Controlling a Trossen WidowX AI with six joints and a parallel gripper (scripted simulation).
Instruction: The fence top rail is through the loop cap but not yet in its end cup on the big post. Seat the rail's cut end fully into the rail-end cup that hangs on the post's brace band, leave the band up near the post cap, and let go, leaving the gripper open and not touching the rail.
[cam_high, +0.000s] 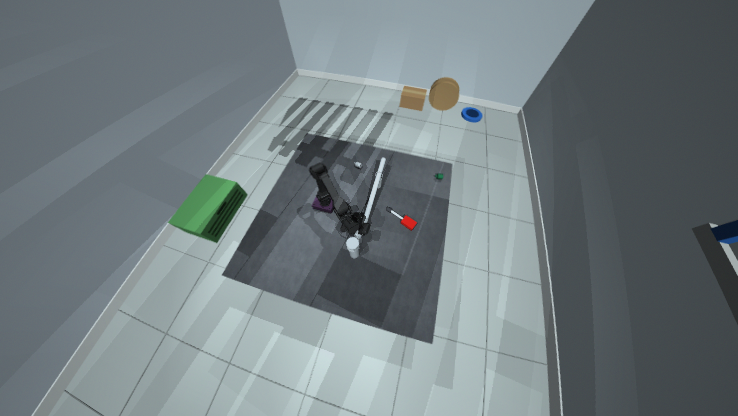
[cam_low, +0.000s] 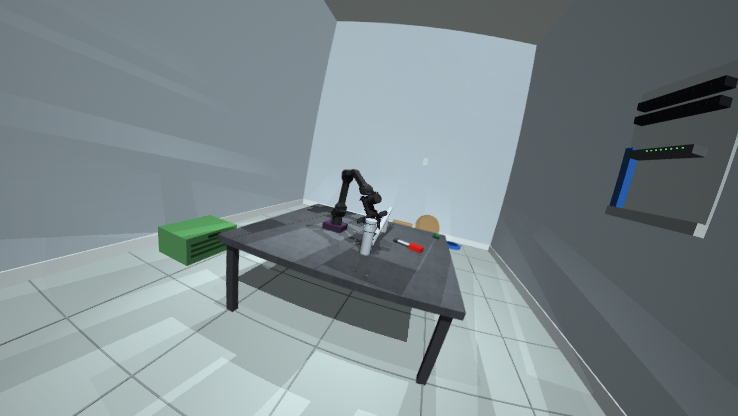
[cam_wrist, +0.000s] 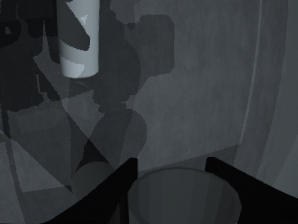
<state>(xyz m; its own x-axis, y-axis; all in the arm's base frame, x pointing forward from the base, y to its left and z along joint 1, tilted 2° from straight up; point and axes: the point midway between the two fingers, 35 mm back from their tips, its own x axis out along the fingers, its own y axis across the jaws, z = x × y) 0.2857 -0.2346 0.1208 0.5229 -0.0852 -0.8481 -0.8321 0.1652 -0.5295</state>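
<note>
The white top rail (cam_high: 374, 188) (cam_low: 385, 219) (cam_wrist: 80, 23) slants across the table, its lower end near the big white post (cam_high: 352, 246) (cam_low: 367, 236). My gripper (cam_high: 357, 223) (cam_low: 375, 216) (cam_wrist: 172, 165) is shut on the rail close to that end. In the wrist view the rail's round cut end (cam_wrist: 182, 204) sits between my dark fingers, with the post standing up and to the left of it, apart from the rail end. The brace band and rail-end cup are too small to make out, and so is the loop cap.
A red-handled tool (cam_high: 407, 221) (cam_low: 414, 246) lies right of the rail. A small green block (cam_high: 439, 176) (cam_low: 436, 235) sits near the table's far right. The arm's purple base (cam_high: 323, 205) (cam_low: 334, 226) is left of the post. A small white piece (cam_high: 357, 164) lies at the back.
</note>
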